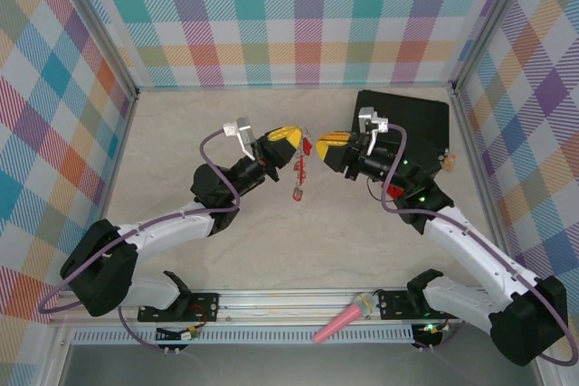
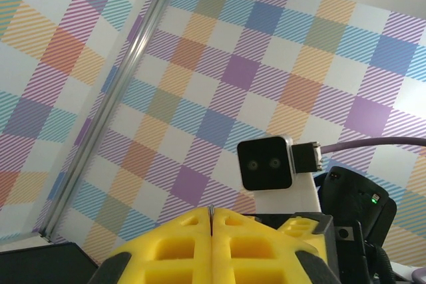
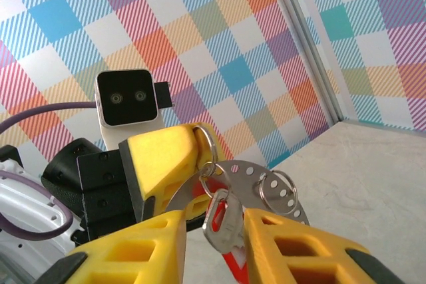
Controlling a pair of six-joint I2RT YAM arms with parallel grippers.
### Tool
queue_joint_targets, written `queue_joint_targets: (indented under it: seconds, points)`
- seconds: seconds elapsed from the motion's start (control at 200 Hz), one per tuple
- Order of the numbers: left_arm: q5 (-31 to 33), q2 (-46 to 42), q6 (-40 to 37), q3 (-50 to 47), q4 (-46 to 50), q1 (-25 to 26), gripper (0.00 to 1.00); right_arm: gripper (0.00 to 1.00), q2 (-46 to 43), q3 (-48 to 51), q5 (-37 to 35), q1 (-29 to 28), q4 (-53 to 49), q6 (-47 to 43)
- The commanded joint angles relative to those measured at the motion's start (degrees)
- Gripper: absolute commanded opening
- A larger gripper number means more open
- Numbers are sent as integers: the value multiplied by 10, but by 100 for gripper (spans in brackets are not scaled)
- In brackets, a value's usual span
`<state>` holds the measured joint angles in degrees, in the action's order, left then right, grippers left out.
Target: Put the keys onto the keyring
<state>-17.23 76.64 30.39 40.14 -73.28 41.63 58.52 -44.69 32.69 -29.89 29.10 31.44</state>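
**Inspector:** State of the left hand (image 1: 296, 138)?

**Assessor:** Fingers pressed together, raised over the middle of the worktop (image 1: 181, 178). In the right wrist view a thin silvery loop, the keyring (image 3: 212, 145), stands out from its yellow tip and is pinched there. A perforated metal disc (image 3: 266, 181) and a small split ring (image 3: 276, 189) sit just beside that loop.

**Inspector:** And the right hand (image 1: 322, 143)?

**Assessor:** It faces the left hand tip to tip, very near. Its fingers stand narrowly apart, closing on one key (image 3: 221, 221), silvery blade up and red head down.

**Inspector:** Key relative to keyring?

**Assessor:** The blade's end lies directly below the loop, at or against the wire. Whether it is threaded, I cannot tell.

**Inspector:** Anything further?

**Assessor:** From above, a red-and-silver cluster (image 1: 298, 174) hangs on the near side of the gap between the two hands.
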Motion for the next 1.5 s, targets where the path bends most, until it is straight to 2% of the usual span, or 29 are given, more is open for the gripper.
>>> queue_joint_targets:
  seconds: [0.0, 0.39, 0.755, 1.02, 1.495]
  points:
    - [1, -17, -7, -4, -36, 6, 0, 26, 19, -24, 23, 2, 37, 27]
    - [-2, -18, -8, -8, -35, 5, 0, 24, 57, -48, 51, 3, 83, 53]
    - [-1, -19, -9, -6, -35, 5, 0, 9, 74, -53, 79, 3, 89, 63]
    - [-3, -22, -5, 1, -35, 5, 0, 4, 81, -36, 81, 3, 93, 69]
    - [-13, -17, 10, 11, -36, 6, 0, 6, 122, -28, 104, 1, 135, 104]
